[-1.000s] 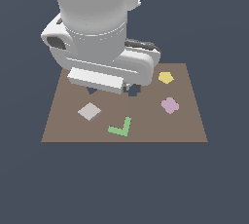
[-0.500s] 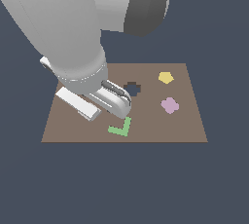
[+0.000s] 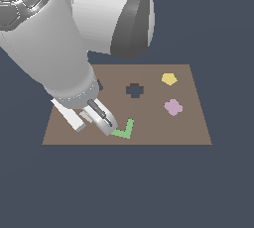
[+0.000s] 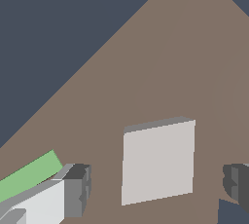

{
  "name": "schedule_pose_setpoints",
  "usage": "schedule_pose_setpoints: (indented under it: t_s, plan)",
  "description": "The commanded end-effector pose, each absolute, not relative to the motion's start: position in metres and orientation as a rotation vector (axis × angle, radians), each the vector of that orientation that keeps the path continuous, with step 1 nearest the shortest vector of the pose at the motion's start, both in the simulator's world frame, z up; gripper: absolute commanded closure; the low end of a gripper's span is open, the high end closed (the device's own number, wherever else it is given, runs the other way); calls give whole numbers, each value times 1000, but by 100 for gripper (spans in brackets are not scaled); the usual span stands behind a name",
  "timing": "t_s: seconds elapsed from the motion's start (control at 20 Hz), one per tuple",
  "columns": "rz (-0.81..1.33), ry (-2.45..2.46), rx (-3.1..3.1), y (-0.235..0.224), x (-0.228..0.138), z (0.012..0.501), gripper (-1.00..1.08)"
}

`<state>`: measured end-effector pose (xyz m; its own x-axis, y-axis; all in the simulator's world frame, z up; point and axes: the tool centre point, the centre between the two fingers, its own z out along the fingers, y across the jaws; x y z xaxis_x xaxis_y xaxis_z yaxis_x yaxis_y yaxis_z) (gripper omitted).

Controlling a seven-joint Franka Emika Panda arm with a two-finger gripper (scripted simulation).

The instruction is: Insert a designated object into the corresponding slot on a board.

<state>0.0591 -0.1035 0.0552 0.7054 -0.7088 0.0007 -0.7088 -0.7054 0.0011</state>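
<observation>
Plain dark blue-grey backdrop (image 3: 223,19) all round, flat and featureless. No visible walls, floor seams, furniture. Even, soft light, faint shading only.

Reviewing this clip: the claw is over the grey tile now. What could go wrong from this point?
1. The claw is open around the grey tile with wide gaps on both sides; an off-centre close might push or rotate the tile.
2. The green L-piece lies close beside one finger and could get knocked.
3. In the exterior view the arm hides the square slot, so alignment is hard to judge.
</observation>
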Motion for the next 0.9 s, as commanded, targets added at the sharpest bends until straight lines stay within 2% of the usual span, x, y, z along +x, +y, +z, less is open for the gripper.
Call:
schedule_pose_setpoints:
  t_s: [0.0, 0.7, 0.75, 0.85]
  plan:
    - [1, -1243, 2885, -107, 60, 52, -92]
    - [0, -1260, 2878, -108, 60, 30, -92]
    - [0, -1260, 2878, -108, 60, 30, 108]
    - [0, -1260, 2878, -108, 60, 30, 108]
